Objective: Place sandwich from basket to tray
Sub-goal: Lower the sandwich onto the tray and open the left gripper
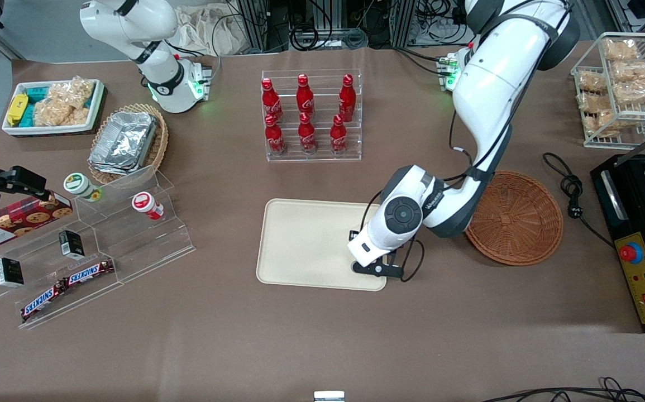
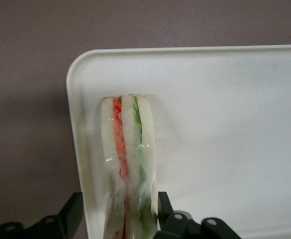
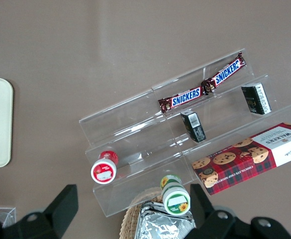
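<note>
The sandwich (image 2: pixel 128 164), pale bread with orange-red and green layers in clear wrap, stands on edge on the cream tray (image 2: pixel 225 124) close to one rounded corner. My left gripper (image 2: pixel 119 201) is open around it: one finger (image 2: pixel 163 204) lies against the wrap, the other finger (image 2: pixel 74 209) stands apart from it, out past the tray rim. In the front view the gripper (image 1: pixel 375 267) hangs low over the tray (image 1: pixel 300 240) at the corner nearest the round reddish-brown basket (image 1: pixel 515 218); the wrist hides the sandwich there. Nothing shows in the basket.
A rack of red cola bottles (image 1: pixel 311 117) stands farther from the camera than the tray. Toward the parked arm's end are a clear stepped shelf (image 1: pixel 104 240) of snacks and a tan basket with foil (image 1: pixel 127 142). A black appliance (image 1: pixel 640 234) and cable (image 1: pixel 571 190) flank the basket.
</note>
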Controlling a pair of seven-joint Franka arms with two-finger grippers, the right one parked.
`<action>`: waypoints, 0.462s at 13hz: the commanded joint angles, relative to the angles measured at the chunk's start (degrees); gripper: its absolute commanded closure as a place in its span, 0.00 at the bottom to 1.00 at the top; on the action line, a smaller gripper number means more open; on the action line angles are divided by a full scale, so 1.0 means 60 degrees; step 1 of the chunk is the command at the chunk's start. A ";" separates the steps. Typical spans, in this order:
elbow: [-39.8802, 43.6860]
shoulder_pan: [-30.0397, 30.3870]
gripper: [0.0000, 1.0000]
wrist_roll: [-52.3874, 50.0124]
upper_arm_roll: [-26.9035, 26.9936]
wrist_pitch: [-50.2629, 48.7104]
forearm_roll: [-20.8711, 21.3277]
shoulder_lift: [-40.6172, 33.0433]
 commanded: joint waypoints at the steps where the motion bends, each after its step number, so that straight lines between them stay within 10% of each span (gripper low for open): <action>1: -0.0104 0.0186 0.01 -0.0105 0.0007 -0.0994 -0.0066 -0.0983; 6: -0.0265 0.1179 0.01 0.0027 0.0037 -0.3395 -0.0243 -0.2798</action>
